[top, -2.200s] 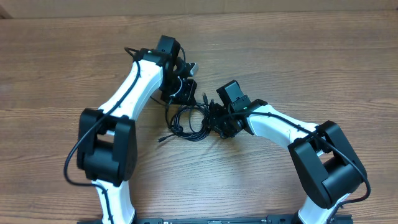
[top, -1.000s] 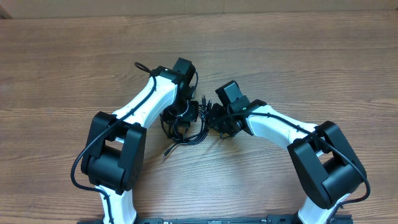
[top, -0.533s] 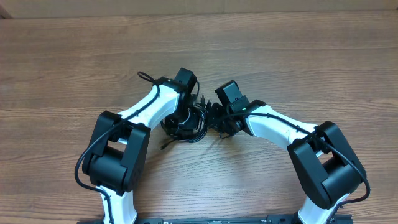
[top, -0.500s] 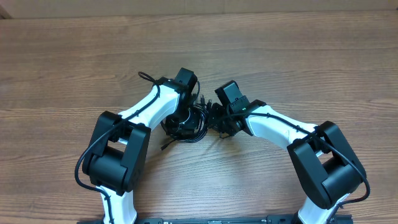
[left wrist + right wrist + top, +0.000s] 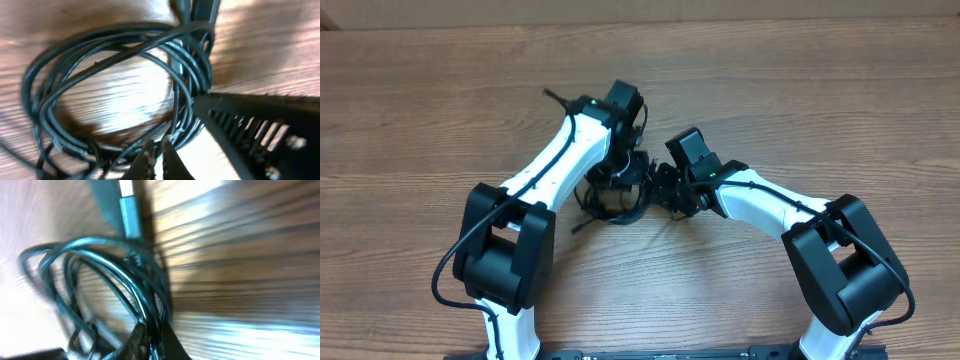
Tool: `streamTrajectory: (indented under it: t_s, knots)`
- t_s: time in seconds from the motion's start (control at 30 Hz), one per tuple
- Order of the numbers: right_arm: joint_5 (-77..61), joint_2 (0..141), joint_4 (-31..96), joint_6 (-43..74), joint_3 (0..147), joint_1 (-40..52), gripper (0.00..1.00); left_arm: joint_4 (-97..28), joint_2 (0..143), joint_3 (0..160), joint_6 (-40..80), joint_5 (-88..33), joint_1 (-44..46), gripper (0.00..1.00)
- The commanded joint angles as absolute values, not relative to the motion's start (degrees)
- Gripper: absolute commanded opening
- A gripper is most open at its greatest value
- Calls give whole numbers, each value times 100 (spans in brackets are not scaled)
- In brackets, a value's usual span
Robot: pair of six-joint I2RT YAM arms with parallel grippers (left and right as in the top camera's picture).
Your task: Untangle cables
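The cables [image 5: 608,203] lie as a bundle of thin black loops on the wooden table between my two arms. My left gripper [image 5: 620,172] is above the bundle's upper edge. In the left wrist view it [image 5: 157,151] is shut, its tips empty above the coil [image 5: 195,75]. My right gripper [image 5: 662,190] meets the bundle from the right. In the right wrist view it [image 5: 152,336] is shut on several strands of the loops [image 5: 142,282]. A plug end [image 5: 129,210] lies beyond them.
A loose cable end [image 5: 578,226] trails off the bundle toward the lower left. The ridged black finger of the right gripper [image 5: 250,122] sits close beside my left fingertips. Bare wooden table [image 5: 800,90] surrounds the arms on all sides.
My left arm has swung back up the table from over the bundle, and the loops have shifted slightly with it. The right arm has stayed put.
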State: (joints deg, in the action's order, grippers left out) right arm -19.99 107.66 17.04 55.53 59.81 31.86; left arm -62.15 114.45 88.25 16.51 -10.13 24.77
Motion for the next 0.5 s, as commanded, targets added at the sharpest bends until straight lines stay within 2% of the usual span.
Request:
streamTrajectory:
  t_s: [0.0,0.07,0.1,0.33,0.47]
  knots:
    - [-2867,10814,1509,5382,6003,3120,17,-6453,11386,9188,1608,-222,2504,34]
    - [-2934,10814,1527,5223,6003,3076,25,-6534,11386,9218,1608,-10,2488,52]
    - [-2943,10814,1540,5190,6003,3059,28,-6587,11386,9218,1610,64,2471,54]
    - [-3817,10812,1555,4438,6036,2762,31,-7072,11389,9218,1959,10,1839,55]
    - [-4235,10812,1562,4171,6042,2659,32,-7144,11389,9216,1951,-473,1273,56]
